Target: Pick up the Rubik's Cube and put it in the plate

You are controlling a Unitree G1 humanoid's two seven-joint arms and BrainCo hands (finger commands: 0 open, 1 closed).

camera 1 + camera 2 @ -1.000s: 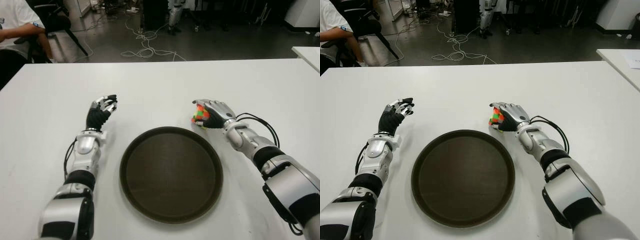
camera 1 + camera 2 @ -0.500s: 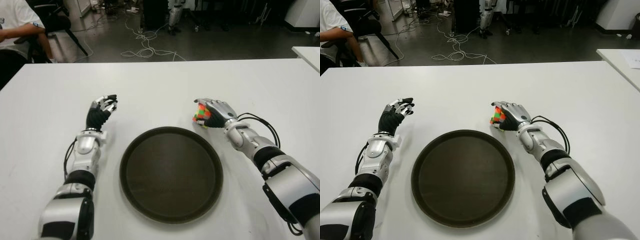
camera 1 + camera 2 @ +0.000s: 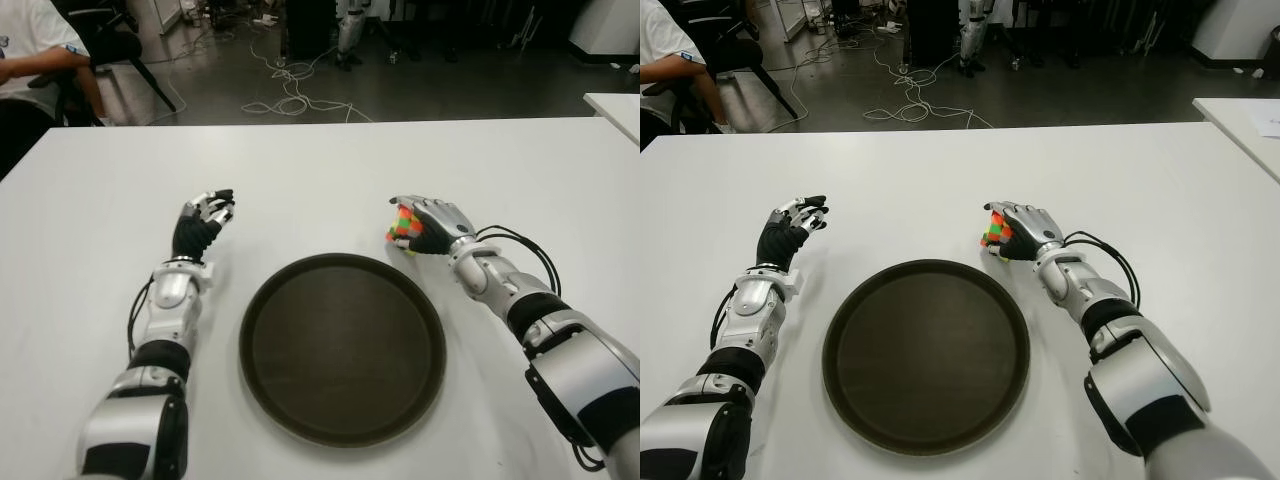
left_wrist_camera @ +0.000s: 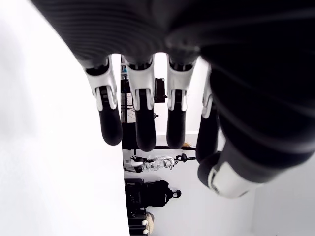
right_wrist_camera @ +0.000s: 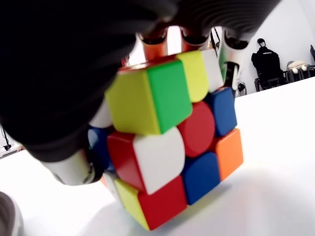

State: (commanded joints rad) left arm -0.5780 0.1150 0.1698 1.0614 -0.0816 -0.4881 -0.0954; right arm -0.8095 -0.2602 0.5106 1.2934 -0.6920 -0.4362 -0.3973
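Our left hand (image 3: 204, 222) shows to the left of the plate (image 3: 343, 346), out on the bare table (image 3: 320, 170), fingers loosely curved and apart with nothing between them; the left wrist view confirms an empty palm. It plays no part in this step, and we would leave it where it is so it stays clear of the plate's left rim.

Moving right, the plate is a dark round tray lying flat near the table's front edge, with nothing in it.

Just beyond its far right rim is our right hand (image 3: 432, 225), fingers curled down over the Rubik's Cube (image 3: 402, 230). In the right wrist view the fingers (image 5: 152, 42) wrap over the cube's top while the thumb presses its side, so we judge the grasp closed on it. The cube's lower edge looks to be touching or barely off the table; we cannot tell which.

To do the step well, we would keep the squeeze firm, since the cube's smooth faces could twist or slip out. We would lift high enough to clear the raised rim, carry it toward the plate's middle, lower until it sits flat, and only then release the fingers.
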